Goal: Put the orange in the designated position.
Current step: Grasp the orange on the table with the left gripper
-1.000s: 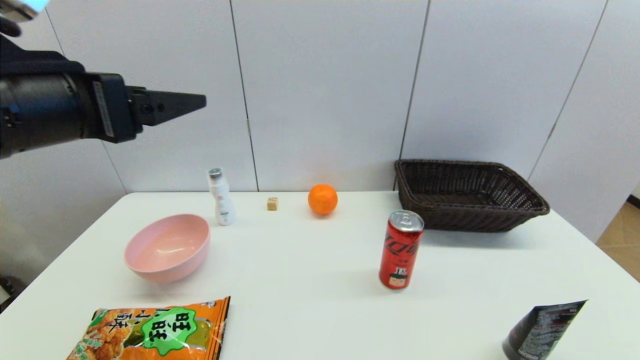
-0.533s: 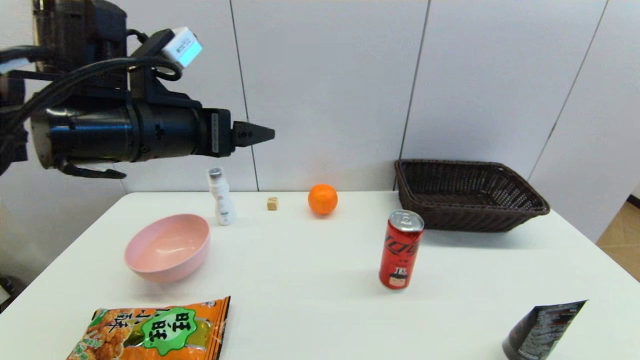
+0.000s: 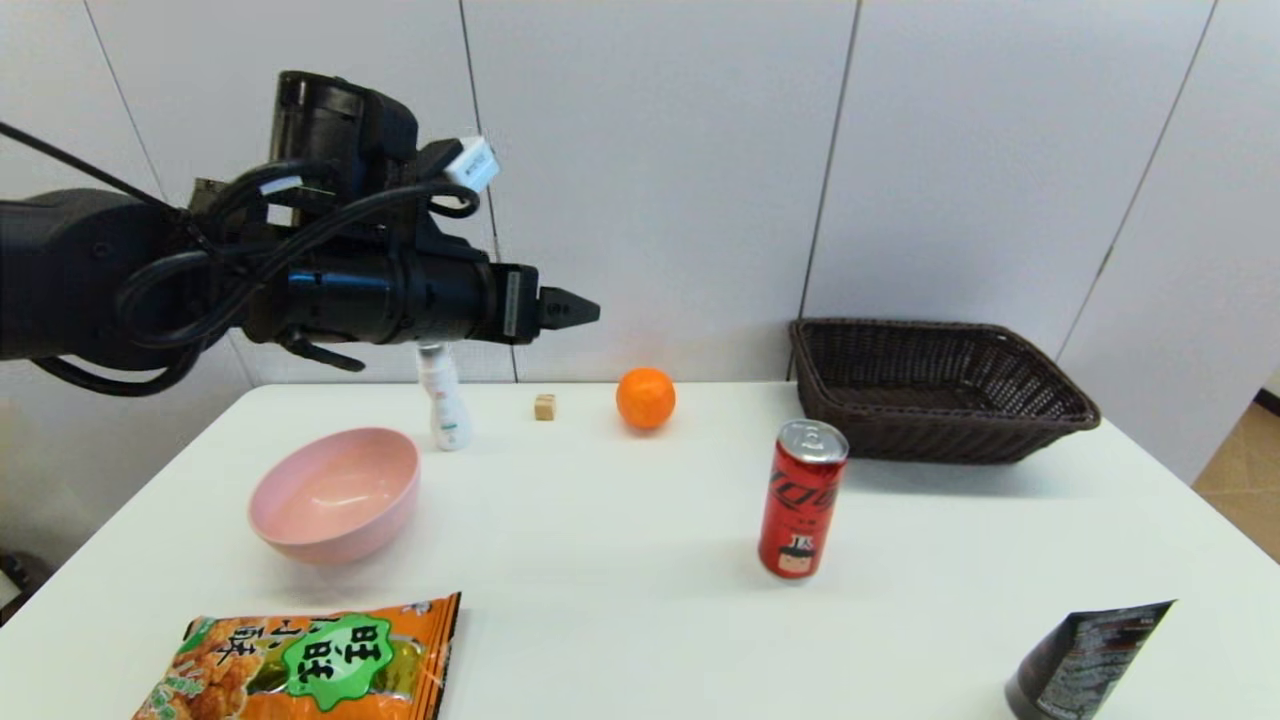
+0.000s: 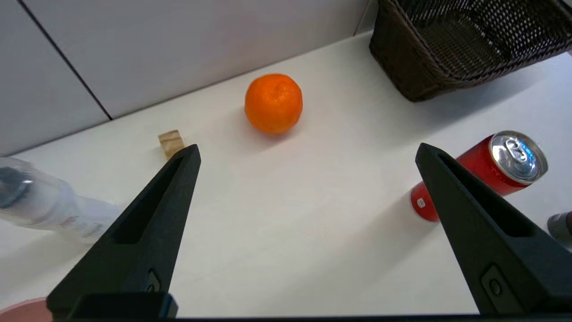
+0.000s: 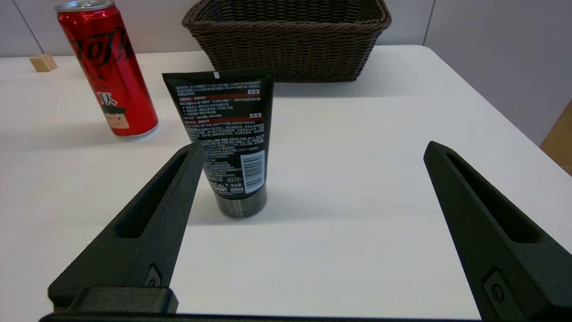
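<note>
The orange (image 3: 645,398) rests on the white table (image 3: 640,560) near its far edge, between a small wooden cube (image 3: 544,407) and a dark wicker basket (image 3: 935,390). The left wrist view shows the orange (image 4: 273,103) ahead of my open fingers, untouched. My left gripper (image 3: 585,311) hovers well above the table, up and to the left of the orange, pointing toward it, with nothing held. My right gripper (image 5: 313,152) is open low at the table's near right, facing a black tube (image 5: 228,138); it is out of the head view.
A red can (image 3: 800,498) stands in front of the basket. A pink bowl (image 3: 335,495) and a white bottle (image 3: 443,398) sit on the left. An orange-and-green snack bag (image 3: 300,660) lies at the near left edge. The black tube (image 3: 1085,660) stands near right.
My left arm has swung in from the far left toward the right and come lower, bringing its fingertips closer to the orange. Nothing on the table has moved.
</note>
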Robot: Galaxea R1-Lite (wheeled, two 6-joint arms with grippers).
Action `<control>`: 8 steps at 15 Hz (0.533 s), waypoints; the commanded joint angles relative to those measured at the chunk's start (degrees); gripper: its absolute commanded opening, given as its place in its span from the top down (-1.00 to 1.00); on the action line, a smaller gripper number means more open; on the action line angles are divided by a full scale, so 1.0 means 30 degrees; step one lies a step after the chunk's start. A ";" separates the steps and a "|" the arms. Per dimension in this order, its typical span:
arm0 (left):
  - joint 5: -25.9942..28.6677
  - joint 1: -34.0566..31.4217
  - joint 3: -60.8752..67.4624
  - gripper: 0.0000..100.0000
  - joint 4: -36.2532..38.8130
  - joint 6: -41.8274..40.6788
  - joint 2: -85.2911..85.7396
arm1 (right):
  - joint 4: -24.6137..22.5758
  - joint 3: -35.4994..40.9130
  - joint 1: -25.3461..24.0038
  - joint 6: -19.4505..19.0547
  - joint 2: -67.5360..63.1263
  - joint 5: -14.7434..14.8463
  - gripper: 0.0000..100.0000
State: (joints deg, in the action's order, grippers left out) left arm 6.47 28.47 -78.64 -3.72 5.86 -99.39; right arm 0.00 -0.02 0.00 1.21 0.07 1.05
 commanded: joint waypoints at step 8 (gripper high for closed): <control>0.0040 0.0648 -0.2409 -1.00 -0.0518 0.2206 -0.3491 | 0.0000 0.0008 0.0000 0.0008 -0.0024 0.0031 -1.00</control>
State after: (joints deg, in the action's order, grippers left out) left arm 6.63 29.99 -85.72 -5.14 12.29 -107.66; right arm 0.00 -0.02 0.00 1.18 0.07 1.05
